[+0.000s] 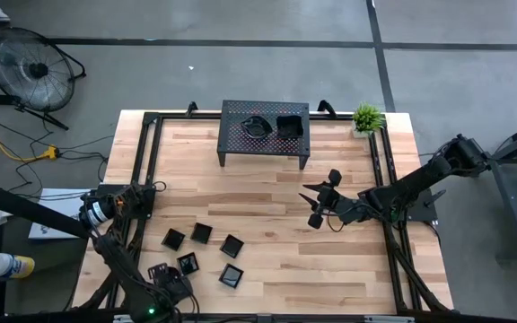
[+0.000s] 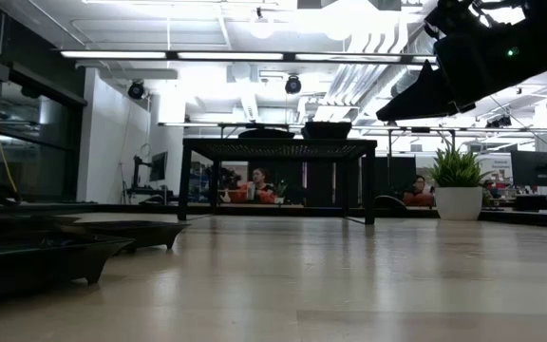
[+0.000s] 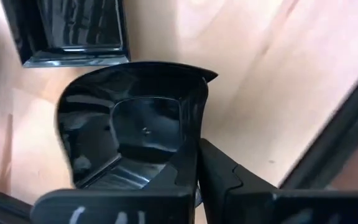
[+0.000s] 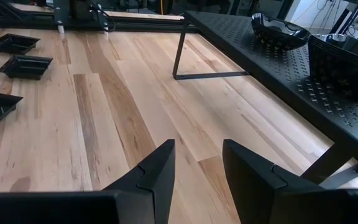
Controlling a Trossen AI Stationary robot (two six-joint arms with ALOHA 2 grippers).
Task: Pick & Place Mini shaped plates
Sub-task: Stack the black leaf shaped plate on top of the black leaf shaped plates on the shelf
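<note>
Several glossy black mini shaped plates [image 1: 202,233] lie flat on the wooden table's near left part. My left gripper [image 1: 167,280] points down at the near-left corner, shut on a wavy-edged plate [image 3: 129,124]. Beside that one lies a square plate [image 3: 73,31]. Two more plates [image 1: 257,126] [image 1: 290,126] rest on top of the black perforated rack [image 1: 265,144] at the far edge. My right gripper [image 1: 321,202] hovers open over the table's middle right and touches nothing. Its fingers [image 4: 160,168] point left across the table. My left gripper holds the wavy-edged plate by one side of its raised rim [image 3: 191,124], coming from above and pointing down. One finger [image 3: 219,174] stands outside the rim. The other is inside it. I cannot tell whether the plate is clear of the table.
A small potted plant [image 1: 367,117] stands at the far right corner beside the rack. Black frame rails [image 1: 146,161] run along the table's edges. Bare wood lies between the plates and the rack [image 2: 278,147]. A floor fan [image 1: 27,67] stands off the table, far left.
</note>
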